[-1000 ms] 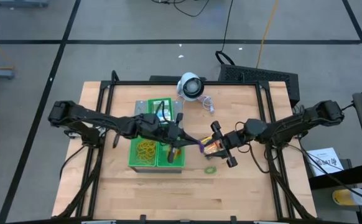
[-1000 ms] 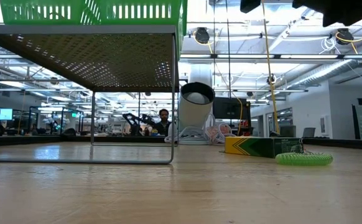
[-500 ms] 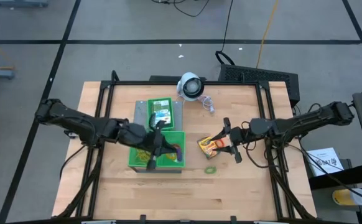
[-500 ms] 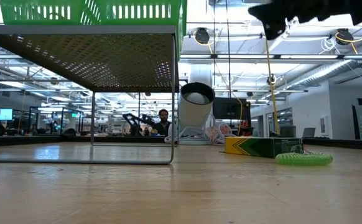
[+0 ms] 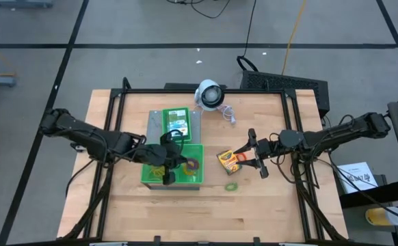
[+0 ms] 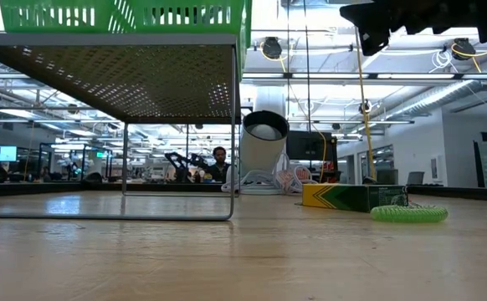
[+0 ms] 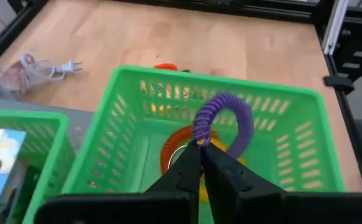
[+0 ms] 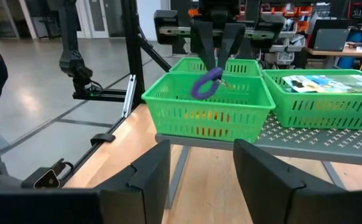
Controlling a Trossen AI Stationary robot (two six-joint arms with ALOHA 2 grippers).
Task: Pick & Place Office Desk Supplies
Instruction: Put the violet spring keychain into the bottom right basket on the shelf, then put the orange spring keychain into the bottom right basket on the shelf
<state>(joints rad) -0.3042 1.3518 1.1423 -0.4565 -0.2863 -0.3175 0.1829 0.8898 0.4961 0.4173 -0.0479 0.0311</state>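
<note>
My left gripper (image 5: 184, 162) (image 7: 201, 155) is shut on a purple coiled loop (image 7: 226, 122) above the right-hand green tray (image 7: 231, 88), which holds an orange loop (image 7: 171, 148). The right wrist view shows the purple loop (image 8: 206, 84) hanging at rim height. A yellow-and-green crayon box (image 5: 229, 160) (image 6: 352, 196) lies flat on the table, with a green coiled loop (image 5: 232, 186) (image 6: 408, 213) nearer the front edge. My right gripper (image 5: 254, 154) (image 8: 199, 180) stands open just right of the crayon box, touching nothing. My left gripper pinches one point of the purple loop's coil (image 7: 199, 139) between its two fingertips. The fingers slant down from the table's left. The loop hangs clear at the fingertips, over the tray's inside, keeping its ring shape.
The green trays sit on a raised grey perforated shelf (image 5: 156, 121); the far tray (image 5: 177, 121) holds printed boxes. A white round device (image 5: 210, 95) with a cord stands at the far edge. An orange loop (image 7: 165, 65) lies on the table beyond the tray.
My left gripper has carried the purple loop from beside the crayon box toward the table's left, to above the right-hand green tray, and has turned on the way. My right gripper has drawn back toward the table's right edge, away from the crayon box.
</note>
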